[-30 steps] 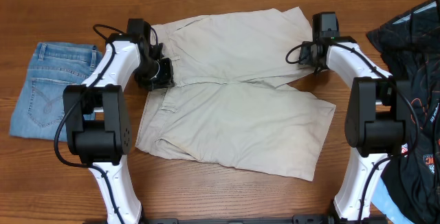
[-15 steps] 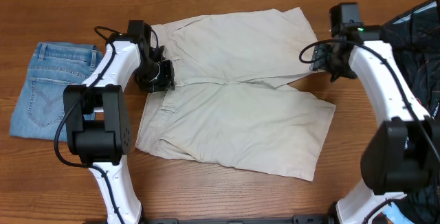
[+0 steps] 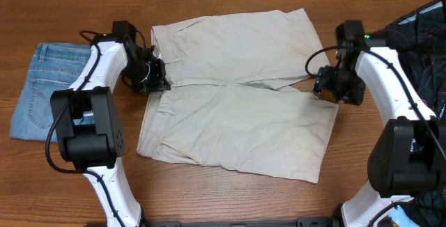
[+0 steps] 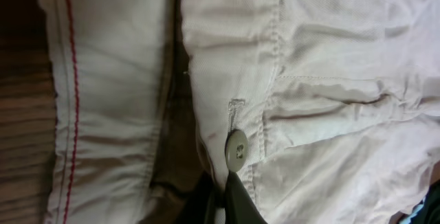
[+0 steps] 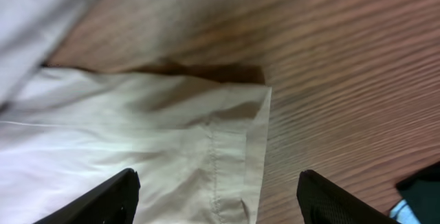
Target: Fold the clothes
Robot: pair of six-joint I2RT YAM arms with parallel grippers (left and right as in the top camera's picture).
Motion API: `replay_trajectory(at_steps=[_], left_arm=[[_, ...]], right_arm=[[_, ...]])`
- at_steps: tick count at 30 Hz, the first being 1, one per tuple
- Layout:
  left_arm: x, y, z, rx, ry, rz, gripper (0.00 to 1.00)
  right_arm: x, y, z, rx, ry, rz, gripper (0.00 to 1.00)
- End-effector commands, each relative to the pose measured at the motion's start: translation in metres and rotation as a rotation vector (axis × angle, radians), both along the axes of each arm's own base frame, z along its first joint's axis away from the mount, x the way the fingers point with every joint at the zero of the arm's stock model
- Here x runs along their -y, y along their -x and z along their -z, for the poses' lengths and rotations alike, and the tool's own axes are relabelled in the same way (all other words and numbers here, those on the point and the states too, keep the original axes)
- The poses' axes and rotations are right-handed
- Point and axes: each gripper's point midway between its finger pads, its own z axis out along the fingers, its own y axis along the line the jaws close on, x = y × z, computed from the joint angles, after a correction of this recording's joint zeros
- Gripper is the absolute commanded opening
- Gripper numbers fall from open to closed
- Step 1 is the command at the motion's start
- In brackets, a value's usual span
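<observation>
On wood-grain table (image 3: pixel 230 202): beige shorts (image 3: pixel 244 119), folded jeans (image 3: pixel 45 91).

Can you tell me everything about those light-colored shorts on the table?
The shorts are cream, cotton-looking cloth, lying flat and a bit wrinkled on the wooden table, waistband to the left, legs to the right. A pale button sits on the waistband, and red stitching runs along a nearby fold. The left gripper is pinched shut on the waistband by the button; the open right gripper straddles a hem corner.
</observation>
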Motion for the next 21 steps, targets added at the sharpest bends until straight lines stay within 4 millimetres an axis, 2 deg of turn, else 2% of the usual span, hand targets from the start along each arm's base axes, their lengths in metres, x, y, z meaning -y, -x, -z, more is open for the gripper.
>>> replay_trajectory(at_steps=[1, 5, 9, 14, 21], left_arm=[[-0.003, -0.010, -0.027, 0.079, 0.015, 0.006, 0.04], [-0.006, -0.011, -0.025, 0.082, -0.005, 0.006, 0.04], [-0.024, -0.008, -0.017, 0.063, -0.125, -0.004, 0.04], [-0.049, -0.004, -0.010, 0.023, -0.271, -0.050, 0.04], [-0.056, -0.003, -0.008, 0.013, -0.318, -0.079, 0.04]], right_arm=[[0.003, 0.016, 0.021, -0.043, -0.011, 0.029, 0.77], [0.012, 0.031, 0.041, -0.078, -0.012, 0.079, 0.77], [0.017, 0.042, 0.057, -0.093, -0.017, 0.107, 0.77], [0.019, 0.042, 0.062, -0.087, -0.020, 0.112, 0.77], [0.019, 0.041, 0.062, -0.079, -0.020, 0.108, 0.77]])
